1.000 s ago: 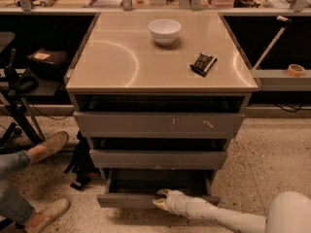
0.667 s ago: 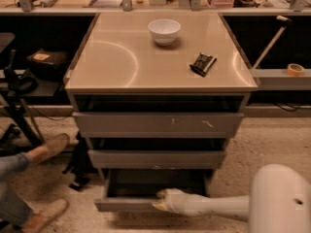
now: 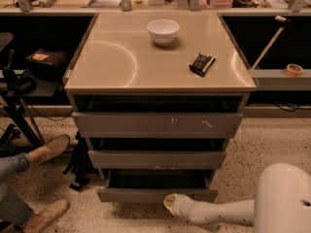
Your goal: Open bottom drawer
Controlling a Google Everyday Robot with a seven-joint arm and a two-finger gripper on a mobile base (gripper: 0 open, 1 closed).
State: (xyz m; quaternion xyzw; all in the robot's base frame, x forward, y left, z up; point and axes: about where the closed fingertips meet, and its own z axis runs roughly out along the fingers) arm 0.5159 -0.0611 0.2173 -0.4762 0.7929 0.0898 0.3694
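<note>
The bottom drawer (image 3: 156,194) stands partly open in the lower middle of the frame, and its front sticks out past the two drawers above. The tool (image 3: 170,205) is just below this front, near the floor. I cannot tell if the tool is open or closed. A white bowl (image 3: 163,31) stands on the desk (image 3: 116,57).

White bowl (image 3: 163,31) at 12 o'clock on the cabinet top (image 3: 112,64); black packet (image 3: 201,63) at its 4 o'clock, apart. Tape roll (image 3: 293,70) on side shelf at 3. Someone's tan shoes (image 3: 51,148) on floor at 8. My gripper (image 3: 171,204): low at 6.
</note>
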